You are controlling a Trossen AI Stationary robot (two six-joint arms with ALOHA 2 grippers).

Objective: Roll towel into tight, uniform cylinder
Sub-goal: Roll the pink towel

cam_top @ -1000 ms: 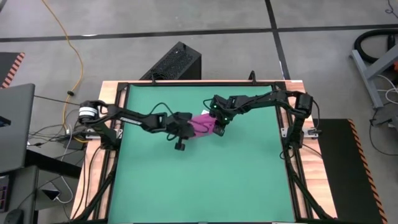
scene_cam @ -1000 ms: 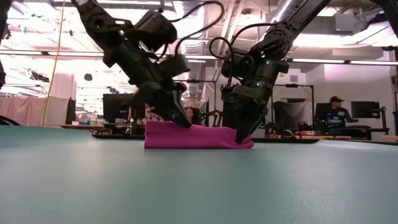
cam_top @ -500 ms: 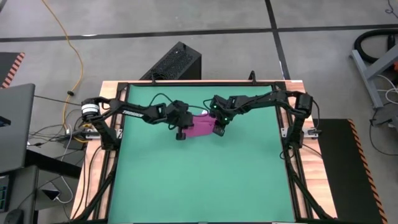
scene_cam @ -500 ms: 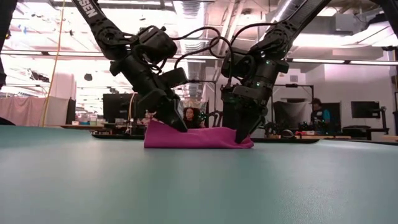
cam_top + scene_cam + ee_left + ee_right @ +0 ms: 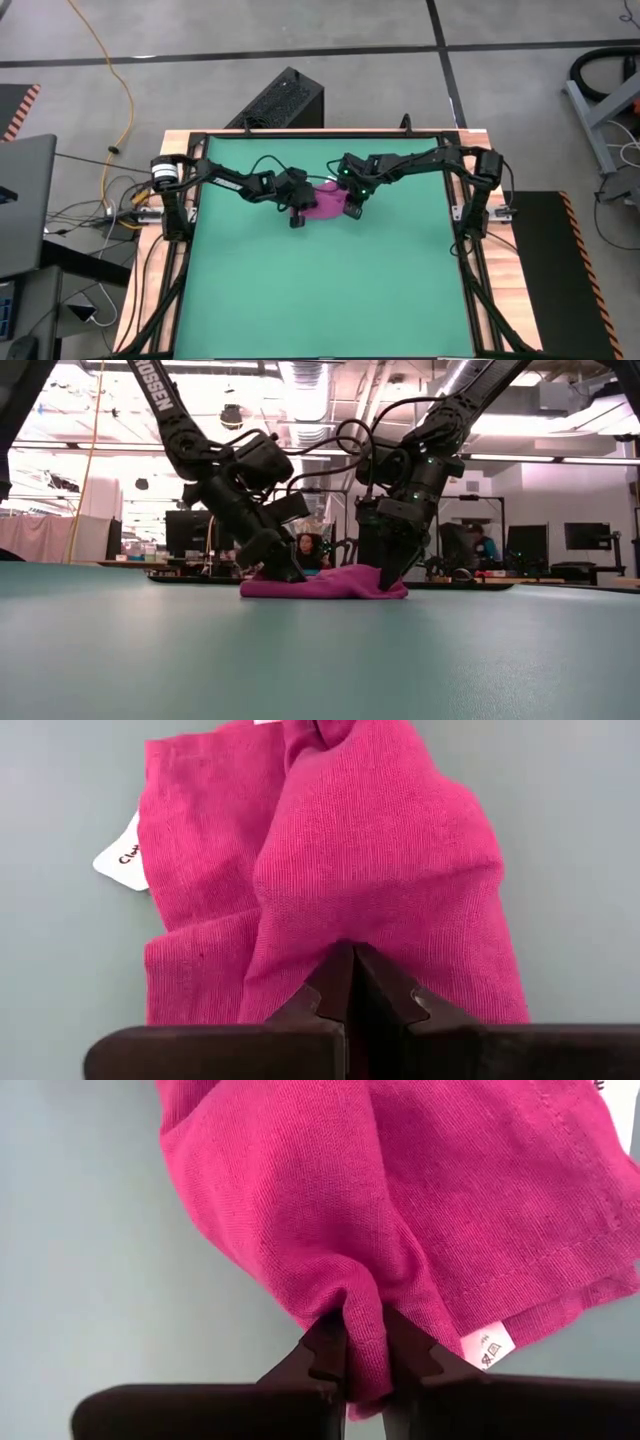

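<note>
Left jaws (image 5: 352, 982) are clamped fully together right at the towel (image 5: 326, 199) edge, with no cloth visibly between the tips, while the right jaws (image 5: 364, 1350) are only slightly apart with a pinch of pink fabric caught in them. Compared to a second ago, the left arm has slid in toward the right one, so the towel went from a flat folded strip to a bunched lump near the back-middle of the green surface (image 5: 320, 290). Looks to me more like scrunching than a tidy roll so far, with a white tag (image 5: 124, 857) poking out one side.

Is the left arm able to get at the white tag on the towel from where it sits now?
Probably yes: the left claw, shut against the towel, has the white tag lying exposed at the cloth's edge nearby, with nothing over it.
</note>
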